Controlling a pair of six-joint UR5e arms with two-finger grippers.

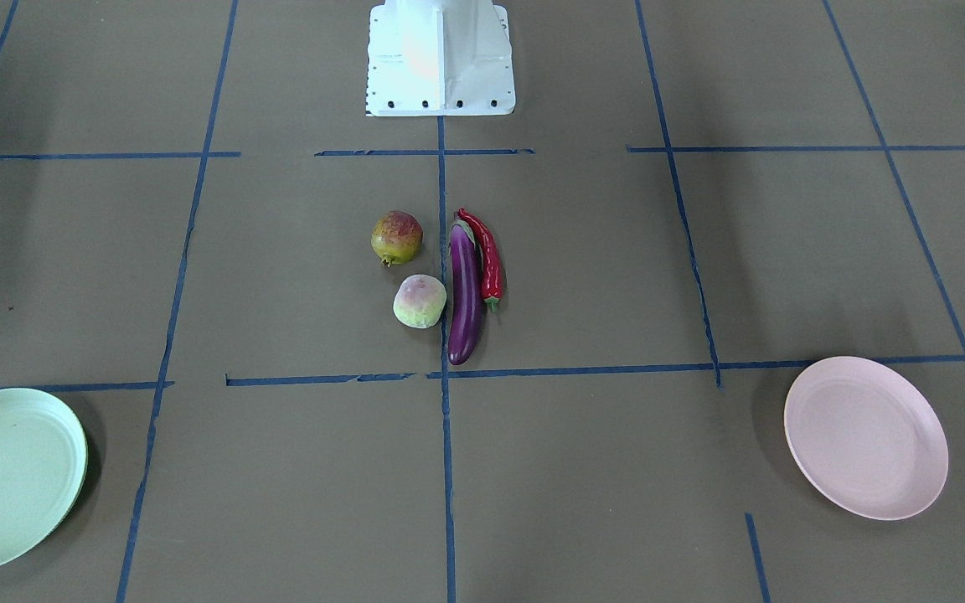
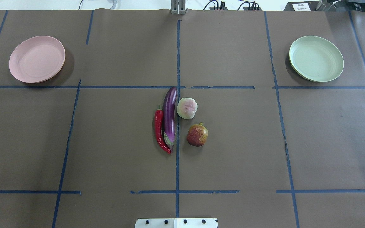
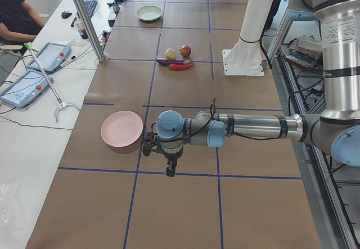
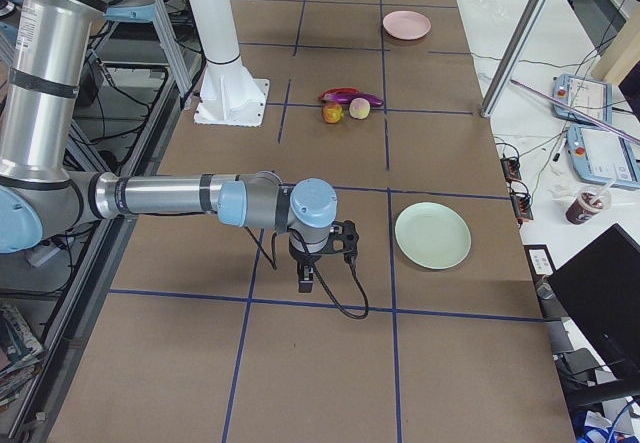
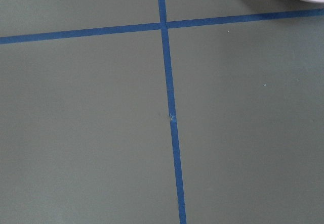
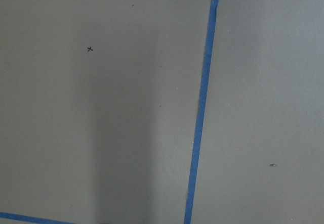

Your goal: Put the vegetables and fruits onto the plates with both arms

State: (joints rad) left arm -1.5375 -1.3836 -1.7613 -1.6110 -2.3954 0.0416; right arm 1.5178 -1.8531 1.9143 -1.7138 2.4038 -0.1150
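Now, starting at our left end, our left gripper [image 3: 169, 172] hangs fingers-down above the brown paper [image 3: 185, 215]. It is high over a blue tape line [image 3: 101, 170] and just beside the pink plate [image 3: 122, 128]. Only the side camera catches it, so we cannot tell how wide its jaws stand. Its wrist camera sees two tape lines crossing and a sliver of that plate's rim in the top corner.

Further along, in front of our white base block [image 2: 176, 222], all four pieces lie on the paper, well apart from both plates. First comes the red chili pepper [image 2: 159, 129], pressed along the purple eggplant [image 2: 169, 118]. The eggplant runs beside the centre tape line [image 2: 177, 177] with its cap toward our base. Past it the peach [image 2: 187, 108] sits close against the eggplant's rounded end; we cannot tell whether they touch. The pomegranate [image 2: 197, 135] stands near the peach, closer to our base, with its crown pointing away from us.

Farthest off rests the mint green plate [image 2: 316, 58]. Beyond it our right gripper [image 4: 305, 283] hovers fingers-down over the paper, near the plate. Here too we cannot tell its jaw width.
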